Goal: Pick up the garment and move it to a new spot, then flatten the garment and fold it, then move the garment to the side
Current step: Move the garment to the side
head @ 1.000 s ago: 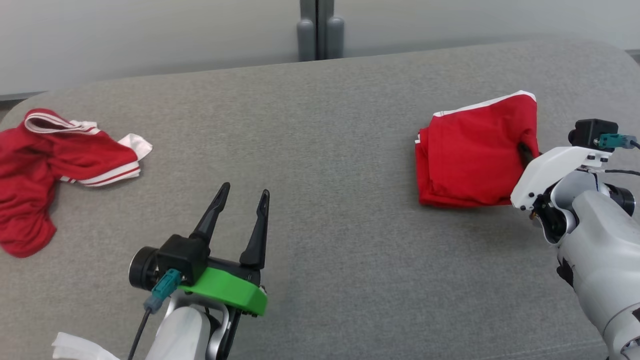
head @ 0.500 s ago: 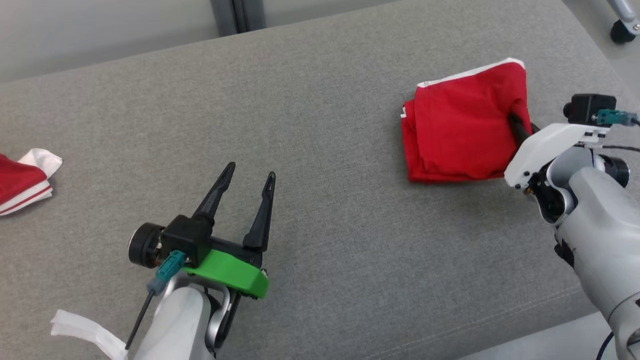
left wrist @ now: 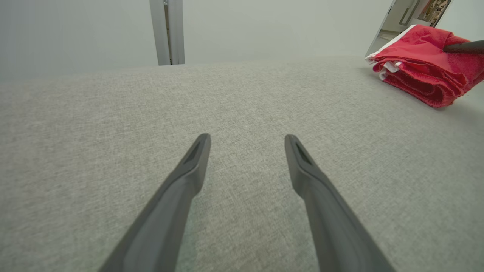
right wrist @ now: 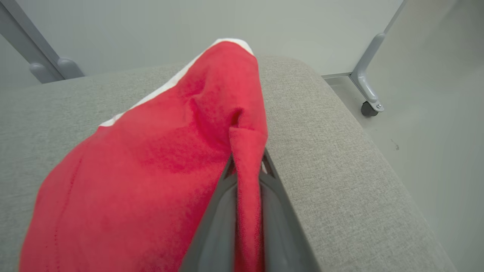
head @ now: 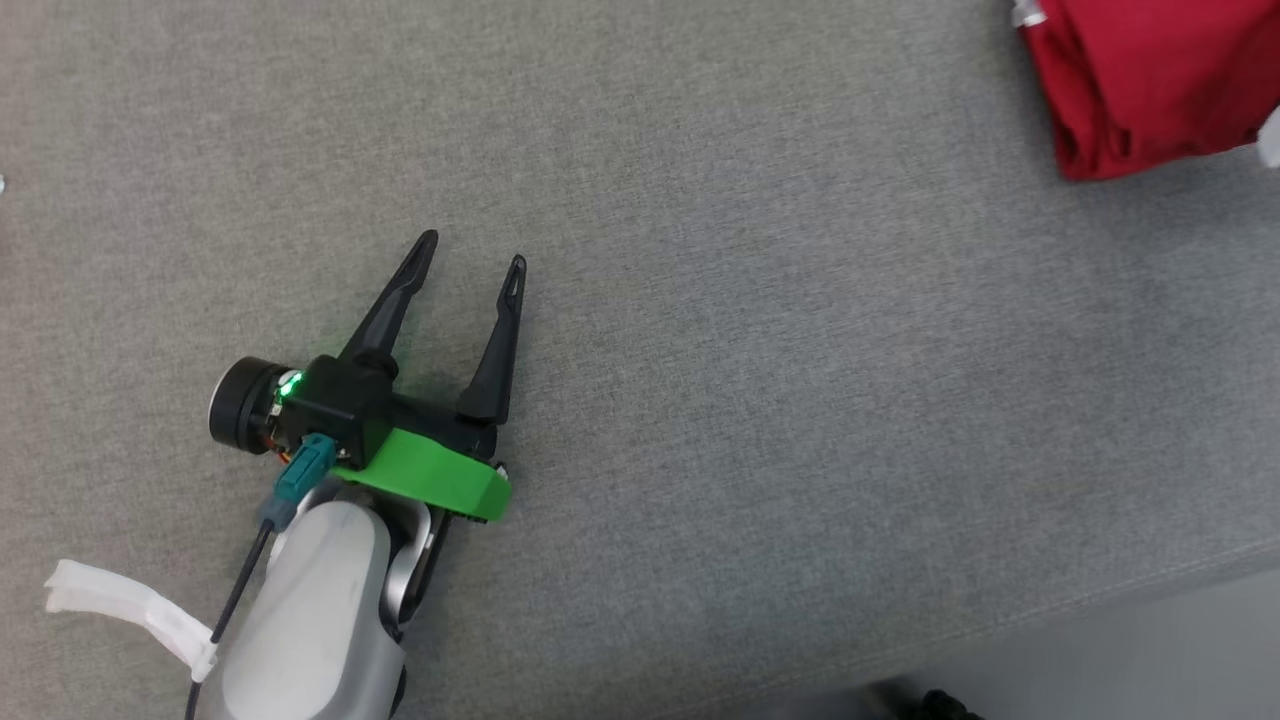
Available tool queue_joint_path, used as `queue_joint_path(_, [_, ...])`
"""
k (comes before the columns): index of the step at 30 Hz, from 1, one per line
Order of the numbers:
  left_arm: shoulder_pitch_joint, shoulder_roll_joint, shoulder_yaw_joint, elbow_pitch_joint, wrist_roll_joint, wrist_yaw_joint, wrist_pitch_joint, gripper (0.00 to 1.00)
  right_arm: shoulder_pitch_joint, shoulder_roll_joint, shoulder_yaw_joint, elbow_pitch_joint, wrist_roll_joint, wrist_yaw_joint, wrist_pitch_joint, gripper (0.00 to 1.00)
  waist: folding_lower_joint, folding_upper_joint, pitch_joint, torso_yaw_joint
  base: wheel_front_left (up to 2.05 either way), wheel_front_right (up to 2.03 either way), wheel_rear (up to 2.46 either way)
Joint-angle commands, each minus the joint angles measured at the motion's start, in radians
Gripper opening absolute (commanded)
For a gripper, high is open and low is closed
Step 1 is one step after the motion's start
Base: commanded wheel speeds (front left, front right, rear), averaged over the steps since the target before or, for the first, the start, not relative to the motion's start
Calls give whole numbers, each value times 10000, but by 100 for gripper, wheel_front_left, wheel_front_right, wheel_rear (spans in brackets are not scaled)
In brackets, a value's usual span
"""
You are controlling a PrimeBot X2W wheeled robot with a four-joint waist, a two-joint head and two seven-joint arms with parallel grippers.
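The garment (head: 1140,80) is a folded red cloth with white trim, lying at the top right corner of the head view on the grey padded surface (head: 700,300). In the right wrist view my right gripper (right wrist: 247,166) is shut on a pinched fold of the garment (right wrist: 151,170), near the surface's right end. The left wrist view has the garment (left wrist: 423,75) at far right, with a dark fingertip (left wrist: 463,47) of the right gripper pressed into it. My left gripper (head: 472,253) stands open and empty above bare fabric, far left of the garment; its own view shows the left gripper (left wrist: 247,141) spread wide.
The surface's front edge (head: 1050,605) runs along the lower right of the head view, with floor beyond. A white strip (head: 120,605) hangs by my left forearm. A caster leg (right wrist: 368,90) stands on the floor past the surface's right end. A grey post (left wrist: 167,32) rises behind.
The head camera has swung down and right, and the garment now sits at the frame's top right and the right arm is out of frame. Both grippers keep their state.
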State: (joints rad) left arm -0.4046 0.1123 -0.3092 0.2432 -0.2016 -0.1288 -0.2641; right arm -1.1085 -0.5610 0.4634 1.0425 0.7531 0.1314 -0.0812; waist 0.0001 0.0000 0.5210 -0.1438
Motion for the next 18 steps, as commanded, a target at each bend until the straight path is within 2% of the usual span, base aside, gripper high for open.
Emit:
queue_joint_path(1, [-213,63,62,-36,8,-32,-3,100,-231,-194,-76,158,-18,-14,-45,0,-1,0,1088,675,0,0,0])
queue_joint_path(4, [-243,48,171,-12,6,-8,6,100,-649,-647,-193,753,-154,-14,-138,0,-1,0,1187,762,0,0,0])
queue_joint_path(9, [-260,26,225,74,16,-5,18,100,-1078,-695,-153,1569,-562,-14,-509,0,-1,0,1150,859,0,0,0])
queue_joint_path(10, [-259,9,226,73,17,-5,18,100,-1149,-700,-120,1752,-690,-14,-592,75,-1,0,1098,889,0,0,0])
queue_joint_path(11, [-246,-8,225,74,10,-5,18,100,-1221,-748,-126,1931,-794,-14,-695,100,-1,0,1039,919,0,0,0])
queue_joint_path(18, [141,-224,286,74,-138,-7,9,100,-1059,-855,-564,2468,-2140,-14,-1653,100,-1,0,-85,1112,0,0,0])
